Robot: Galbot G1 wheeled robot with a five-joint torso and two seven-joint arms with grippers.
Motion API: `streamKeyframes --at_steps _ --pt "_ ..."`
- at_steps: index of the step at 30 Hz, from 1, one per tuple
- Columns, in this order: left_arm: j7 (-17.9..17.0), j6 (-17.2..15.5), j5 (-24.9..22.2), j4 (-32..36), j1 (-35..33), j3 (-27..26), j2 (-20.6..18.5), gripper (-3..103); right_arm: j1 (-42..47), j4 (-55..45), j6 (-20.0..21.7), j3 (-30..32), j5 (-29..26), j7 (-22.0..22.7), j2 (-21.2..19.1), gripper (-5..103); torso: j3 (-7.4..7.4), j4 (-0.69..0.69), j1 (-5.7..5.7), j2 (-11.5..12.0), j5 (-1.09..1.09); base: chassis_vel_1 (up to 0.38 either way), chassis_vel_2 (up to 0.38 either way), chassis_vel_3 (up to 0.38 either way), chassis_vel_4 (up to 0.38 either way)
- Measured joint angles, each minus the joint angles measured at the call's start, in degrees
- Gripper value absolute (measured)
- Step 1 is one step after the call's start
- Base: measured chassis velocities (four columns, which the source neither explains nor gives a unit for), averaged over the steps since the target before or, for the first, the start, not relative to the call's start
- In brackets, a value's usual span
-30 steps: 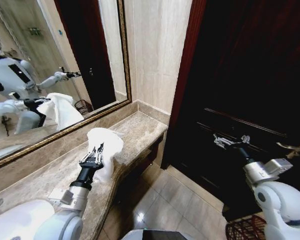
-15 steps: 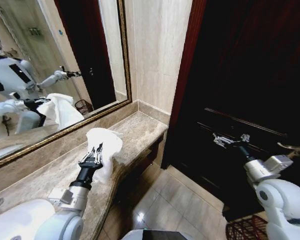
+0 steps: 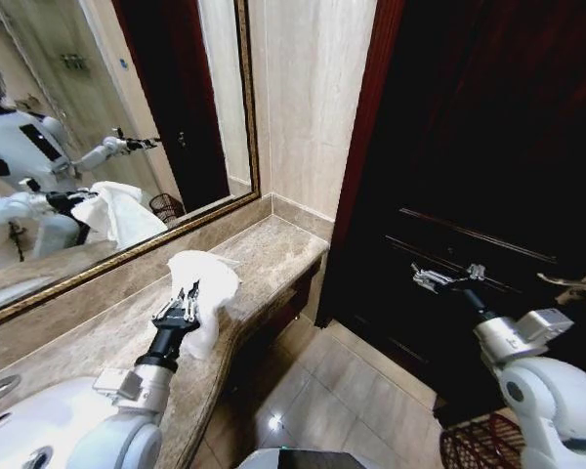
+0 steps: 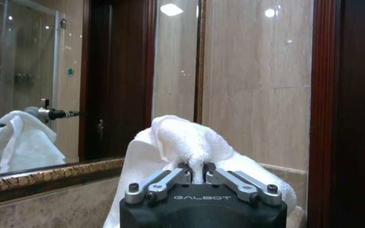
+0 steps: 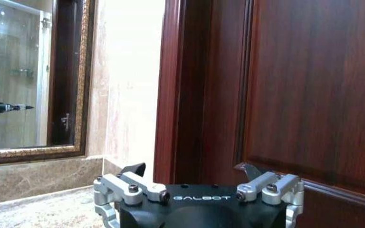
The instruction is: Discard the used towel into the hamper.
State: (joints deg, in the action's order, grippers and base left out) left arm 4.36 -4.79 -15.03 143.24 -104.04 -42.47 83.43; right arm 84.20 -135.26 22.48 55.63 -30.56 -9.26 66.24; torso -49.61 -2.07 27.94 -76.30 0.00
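Head view: our left gripper point(image 3: 181, 302) pinches white towel point(image 3: 207, 283) above marble counter point(image 3: 273, 249); hamper point(image 3: 479, 445) sits on floor lower right, nearer our empty, spread right gripper point(image 3: 439, 277).

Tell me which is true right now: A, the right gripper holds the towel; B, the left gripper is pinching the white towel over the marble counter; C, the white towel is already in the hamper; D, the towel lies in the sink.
B: the left gripper is shut on the white towel above the marble counter, while the right gripper is open and holds nothing.
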Motion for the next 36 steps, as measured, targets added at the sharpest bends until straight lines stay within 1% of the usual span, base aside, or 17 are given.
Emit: streamKeyframes --at_steps 14,20,28,36 --pt "-0.23 0.29 1.34 0.0 -0.89 0.12 0.33 7 2.25 -1.65 -1.15 0.98 -0.05 -0.1 1.21 100 0.0 0.0 0.0 0.0 0.0 0.063 -0.06 -0.068 0.064" --pt "-0.2 0.46 1.82 0.0 -1.12 0.12 0.29 7 2.14 -2.43 -1.27 0.35 -0.01 0.28 1.76 100 0.01 0.0 -0.01 0.0 0.0 0.047 -0.049 -0.073 0.052" --pt "-0.18 1.72 2.96 0.0 -1.28 0.32 0.78 7 1.51 -2.54 -1.27 -0.46 0.09 0.81 1.97 100 0.0 0.0 0.0 0.0 0.0 -0.015 -0.013 -0.008 -0.013" --pt "-0.39 1.71 1.91 0.0 -0.1 -0.35 1.21 7 0.75 -0.81 -1.55 0.22 -0.01 0.83 1.26 100 0.0 -0.01 0.01 0.0 0.0 -0.072 -0.055 -0.04 -0.061"
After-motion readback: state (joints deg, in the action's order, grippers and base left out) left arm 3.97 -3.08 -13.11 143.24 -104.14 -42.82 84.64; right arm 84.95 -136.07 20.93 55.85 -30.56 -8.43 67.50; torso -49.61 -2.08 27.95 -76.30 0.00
